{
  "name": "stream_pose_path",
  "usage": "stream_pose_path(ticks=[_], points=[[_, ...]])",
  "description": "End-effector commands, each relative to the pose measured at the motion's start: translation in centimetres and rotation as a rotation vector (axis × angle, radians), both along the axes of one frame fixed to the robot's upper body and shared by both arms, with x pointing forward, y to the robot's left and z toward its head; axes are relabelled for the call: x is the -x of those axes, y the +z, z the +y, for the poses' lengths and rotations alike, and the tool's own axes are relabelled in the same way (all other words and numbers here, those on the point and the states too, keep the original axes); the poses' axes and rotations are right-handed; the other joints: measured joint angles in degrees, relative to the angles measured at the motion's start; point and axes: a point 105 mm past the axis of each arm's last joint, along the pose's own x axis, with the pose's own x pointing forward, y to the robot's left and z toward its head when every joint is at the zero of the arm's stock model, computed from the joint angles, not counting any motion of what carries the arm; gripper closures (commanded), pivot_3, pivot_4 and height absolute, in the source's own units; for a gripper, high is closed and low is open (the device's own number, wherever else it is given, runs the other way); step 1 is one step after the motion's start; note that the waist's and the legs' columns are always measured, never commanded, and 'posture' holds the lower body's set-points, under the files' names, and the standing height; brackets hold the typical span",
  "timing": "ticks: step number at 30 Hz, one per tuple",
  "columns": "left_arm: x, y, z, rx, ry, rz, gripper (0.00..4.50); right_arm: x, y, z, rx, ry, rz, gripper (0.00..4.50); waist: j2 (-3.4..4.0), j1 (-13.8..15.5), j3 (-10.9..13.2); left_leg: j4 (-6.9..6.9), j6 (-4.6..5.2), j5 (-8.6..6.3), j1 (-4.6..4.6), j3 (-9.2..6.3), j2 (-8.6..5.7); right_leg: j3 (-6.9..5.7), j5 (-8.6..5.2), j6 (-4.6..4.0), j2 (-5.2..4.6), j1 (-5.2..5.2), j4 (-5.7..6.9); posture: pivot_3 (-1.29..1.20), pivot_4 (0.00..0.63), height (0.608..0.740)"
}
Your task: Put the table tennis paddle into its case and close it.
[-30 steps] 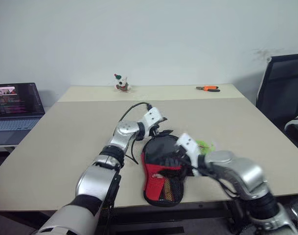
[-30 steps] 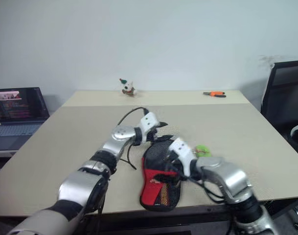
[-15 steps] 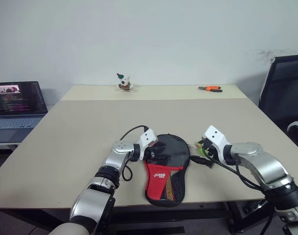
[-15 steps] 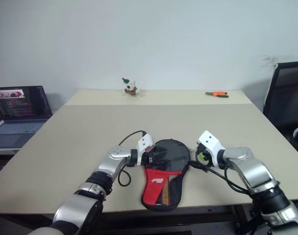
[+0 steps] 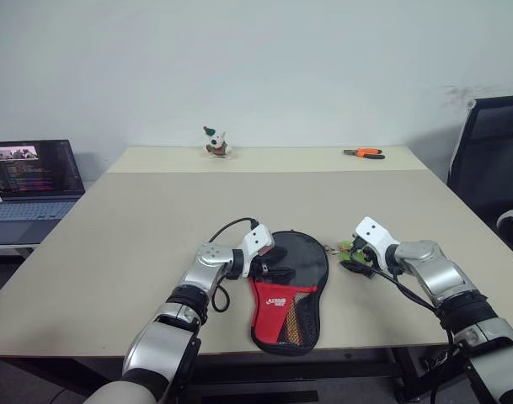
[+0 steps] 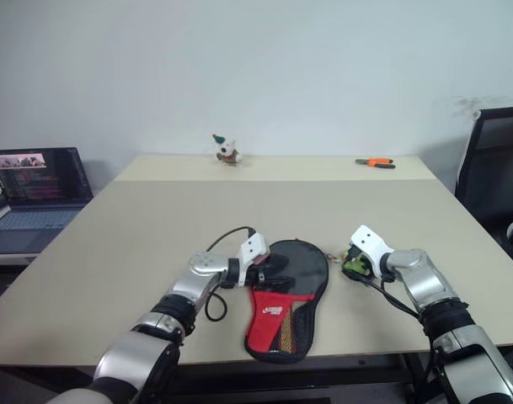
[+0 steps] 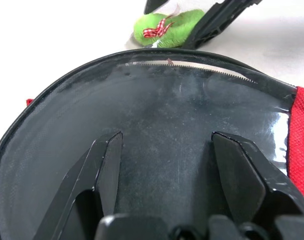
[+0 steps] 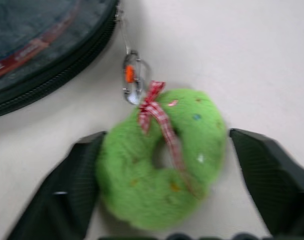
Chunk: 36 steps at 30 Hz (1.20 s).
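While the left hand (image 7: 164, 150) rests spread on the case (image 5: 290, 286) near the surface's front edge, the right hand (image 8: 164, 165), spread, straddles the green charm (image 8: 161, 155); pinching fluff could slip without moving the zipper.

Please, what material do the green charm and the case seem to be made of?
The green charm looks like fuzzy plush, with a red checked ribbon. The case seems soft fabric: red mesh pocket, dark smooth round face with a slight sheen, perhaps coated, zipper teeth along its edge.
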Motion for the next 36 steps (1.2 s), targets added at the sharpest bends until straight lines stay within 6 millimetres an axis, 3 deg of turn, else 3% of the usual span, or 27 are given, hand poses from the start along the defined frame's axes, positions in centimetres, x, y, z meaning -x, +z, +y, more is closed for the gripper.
stream_pose_path(ticks=[1,8,9,20,30,36], points=[[-0.2,0.9,-0.1,0.002,-0.01,-0.035,1.39,0.1,-0.6,-1.2,0.043,-0.033,0.015,1.81,0.0,0.1,0.0,0.0,0.0,0.0,0.0,0.0,0.0,0.0,0.0,0.0,0.0,0.0,0.0,0.0,0.15,0.74],[0.1,0.7,-0.9,0.022,-0.034,-0.012,1.39,0.6,-0.5,-1.5,0.1,-0.004,0.004,4.27,0.0,0.32,0.0,-0.01,0.0,0.0,0.0,0.0,0.0,0.0,0.01,-0.01,0.0,-0.01,0.0,0.0,0.15,0.74],[0.3,0.5,-1.0,0.018,-0.047,-0.003,1.39,0.7,-0.5,-1.6,0.107,0.003,0.002,4.46,0.0,0.4,0.0,-0.01,0.0,0.0,-0.01,0.0,0.0,0.0,0.0,-0.01,0.0,0.0,-0.01,0.0,0.15,0.74],[2.3,-2.2,-1.1,-0.099,-0.176,0.082,1.39,4.0,2.4,-2.5,0.197,0.112,-0.031,4.46,0.02,0.94,0.0,-0.06,0.01,-0.01,-0.06,-0.01,-0.02,-0.02,-0.01,0.01,0.0,-0.01,-0.16,0.0,0.15,0.74],[3.1,-3.2,-1.1,-0.144,-0.239,0.114,1.39,8.7,2.6,-2.2,0.221,0.183,0.04,4.46,0.04,0.98,-0.02,-0.1,0.02,-0.01,-0.04,-0.04,-0.01,-0.03,-0.02,0.03,0.01,0.02,-0.25,0.0,0.15,0.74],[3.4,-4.2,-0.9,-0.193,-0.246,0.102,1.39,11.9,2.6,-0.8,0.205,0.273,0.107,4.46,0.08,1.01,-0.05,-0.12,0.04,-0.03,-0.03,-0.09,-0.01,-0.07,-0.03,0.04,0.0,0.14,-0.44,0.0,0.15,0.74]])
